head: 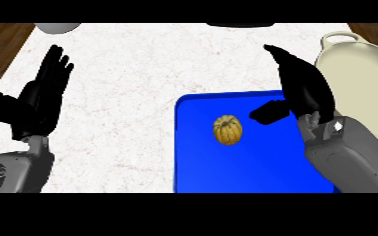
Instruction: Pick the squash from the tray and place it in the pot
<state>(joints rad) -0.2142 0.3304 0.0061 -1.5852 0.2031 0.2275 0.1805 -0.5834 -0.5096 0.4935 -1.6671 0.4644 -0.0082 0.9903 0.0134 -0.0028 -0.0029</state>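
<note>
- Currently the squash [227,130] lies on the blue tray [221,172], towards its left half, apart from the right hand [304,87], which shows to its right and higher in the view.
- The right hand is spread: its fingers curve towards the far left of the counter, its thumb sticks out sideways towards the squash without touching it, and it holds nothing.
- The squash is small, rounded and ribbed, yellow-orange with darker mottling.
- The tray is flat, smooth and rectangular with rounded corners.
- A cream pot [354,65] with a loop handle stands just beyond the right hand, at the right edge.
- The left hand [40,97] rests open at the left edge, fingers up, over the white marbled counter [148,80].
</note>
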